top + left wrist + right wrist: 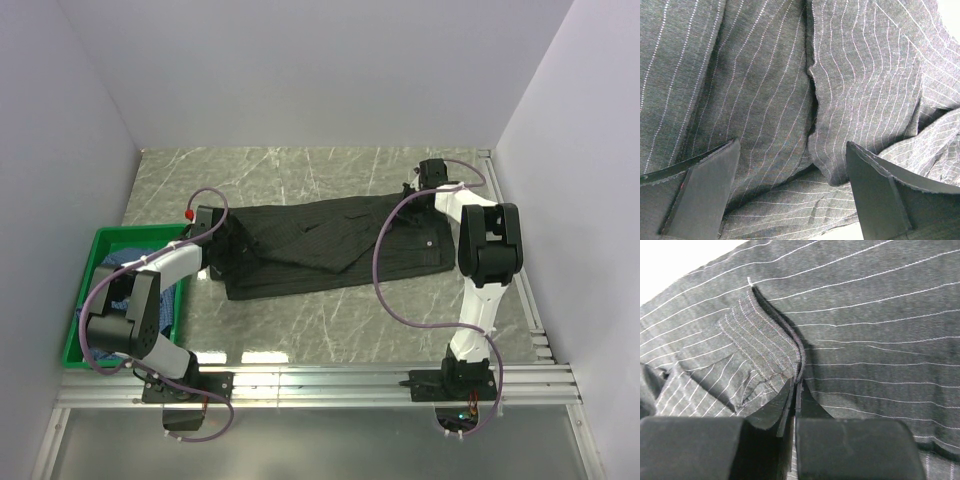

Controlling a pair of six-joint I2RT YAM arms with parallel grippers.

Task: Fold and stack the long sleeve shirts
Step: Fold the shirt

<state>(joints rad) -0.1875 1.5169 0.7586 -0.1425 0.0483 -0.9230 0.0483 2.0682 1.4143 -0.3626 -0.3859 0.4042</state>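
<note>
Top external shows the black shirt (330,245) stretched left to right, right tool (414,188) pinching its upper-right edge fold, left tool (225,238) released wide over its left end.

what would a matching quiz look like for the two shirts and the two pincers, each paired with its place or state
1 black shirt
2 blue shirt
3 left pincer
4 right pincer

a in the green crate
b shut on a black shirt fold
c spread on the table
d open above the black shirt

Pairs: 1-c, 2-a, 3-d, 4-b
</note>
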